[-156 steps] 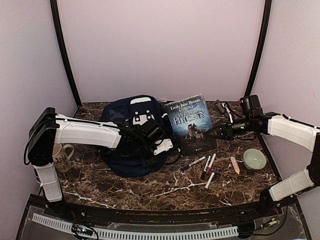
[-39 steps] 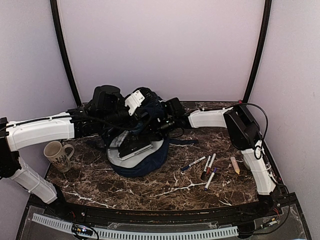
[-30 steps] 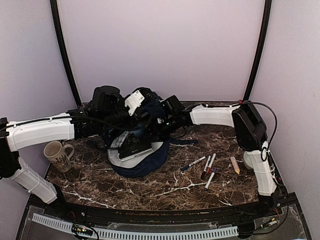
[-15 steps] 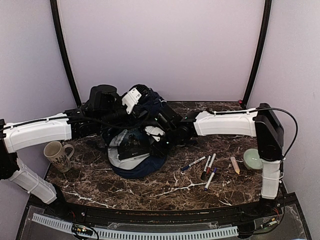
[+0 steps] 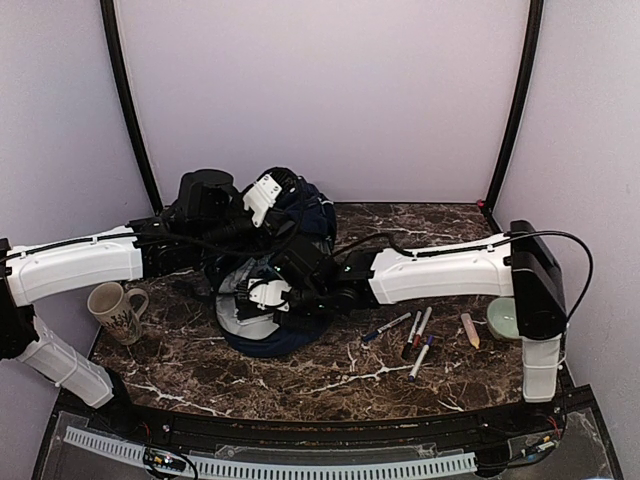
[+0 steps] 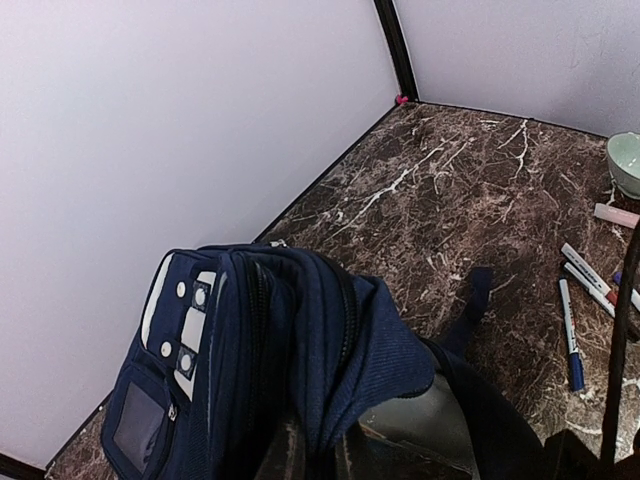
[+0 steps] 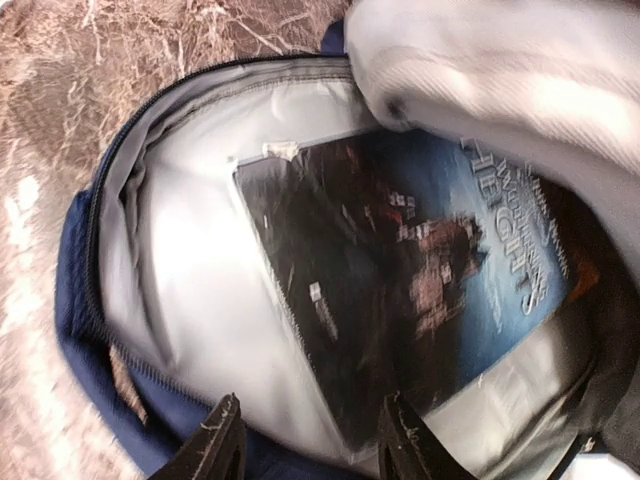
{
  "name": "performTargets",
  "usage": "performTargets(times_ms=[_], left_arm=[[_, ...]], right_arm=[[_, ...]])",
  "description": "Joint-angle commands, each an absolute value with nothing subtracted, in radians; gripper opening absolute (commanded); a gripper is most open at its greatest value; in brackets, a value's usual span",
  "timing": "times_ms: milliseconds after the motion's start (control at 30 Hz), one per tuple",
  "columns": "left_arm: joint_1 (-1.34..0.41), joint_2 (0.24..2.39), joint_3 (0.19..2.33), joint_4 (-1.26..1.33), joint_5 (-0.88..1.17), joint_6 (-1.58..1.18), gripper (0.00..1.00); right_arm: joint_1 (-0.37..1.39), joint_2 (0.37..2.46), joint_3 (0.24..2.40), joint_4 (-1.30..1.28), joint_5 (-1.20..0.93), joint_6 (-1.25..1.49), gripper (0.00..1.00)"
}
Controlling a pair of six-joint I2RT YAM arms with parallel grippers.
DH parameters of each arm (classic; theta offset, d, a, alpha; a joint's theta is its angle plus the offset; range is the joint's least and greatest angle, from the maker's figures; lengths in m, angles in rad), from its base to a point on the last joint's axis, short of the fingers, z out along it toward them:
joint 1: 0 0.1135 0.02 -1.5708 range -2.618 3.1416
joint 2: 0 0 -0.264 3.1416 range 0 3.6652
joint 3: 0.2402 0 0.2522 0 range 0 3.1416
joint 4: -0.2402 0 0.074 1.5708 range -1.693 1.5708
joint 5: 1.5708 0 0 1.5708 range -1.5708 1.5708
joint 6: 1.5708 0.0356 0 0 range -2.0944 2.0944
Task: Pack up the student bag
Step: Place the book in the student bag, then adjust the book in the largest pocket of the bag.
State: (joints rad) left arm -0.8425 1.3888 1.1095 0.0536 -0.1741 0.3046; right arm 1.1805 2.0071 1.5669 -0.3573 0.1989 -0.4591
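The student bag, navy blue, lies at the left-middle of the table with its main compartment held open. My left gripper is shut on the bag's top flap and holds it raised; the fabric is pinched between the fingers. A dark blue book lies inside the bag on the grey lining. My right gripper is open and empty just above the book's lower corner, over the bag's mouth. In the top view the book is mostly hidden under it.
A mug stands left of the bag. Several markers, a pale crayon and a green bowl lie to the right. The markers and bowl also show in the left wrist view.
The book went from my right gripper's hold beside the bag into the bag. In the last second my right gripper moved from the bag's back right to over its open mouth. The left holds still.
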Motion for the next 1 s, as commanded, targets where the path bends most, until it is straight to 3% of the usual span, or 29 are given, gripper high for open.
performTargets(times_ms=[0, 433, 600, 967], left_arm=[[-0.850, 1.301, 1.134, 0.205, -0.138, 0.290, 0.00], [-0.850, 1.308, 1.132, 0.203, -0.122, 0.281, 0.00], [-0.850, 1.305, 1.132, 0.205, -0.121, 0.279, 0.00], [-0.850, 1.307, 1.138, 0.194, -0.105, 0.271, 0.00]], right_arm=[[1.223, 2.076, 1.624, -0.274, 0.317, -0.572, 0.45], [1.252, 2.227, 1.727, -0.270, 0.379, -0.645, 0.43], [1.248, 2.283, 1.754, -0.273, 0.428, -0.683, 0.55], [1.150, 2.303, 1.783, -0.139, 0.441, -0.725, 0.39]])
